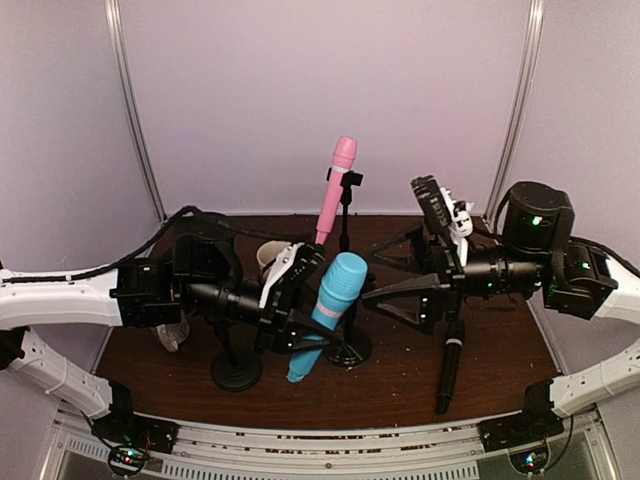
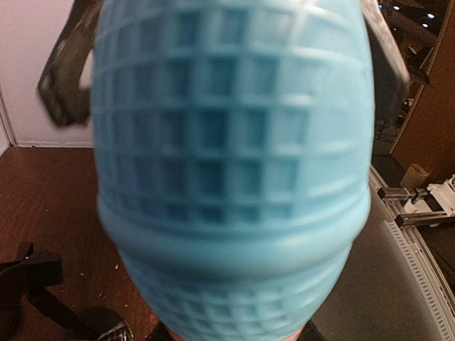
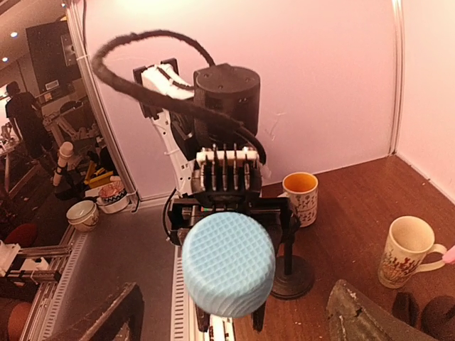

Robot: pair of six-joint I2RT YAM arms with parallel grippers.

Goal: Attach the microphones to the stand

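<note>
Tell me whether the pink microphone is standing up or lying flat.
Standing up, slightly tilted: the pink microphone points head-up, its body held at the stand's clip.

Mug (image 1: 268, 255) behind left end effector (image 1: 308, 305)

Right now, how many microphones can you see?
3. The pink mic is clipped on the rear stand. The blue mic is in the left hand. The black mic lies on the table below the right arm. None seems hidden.
</note>
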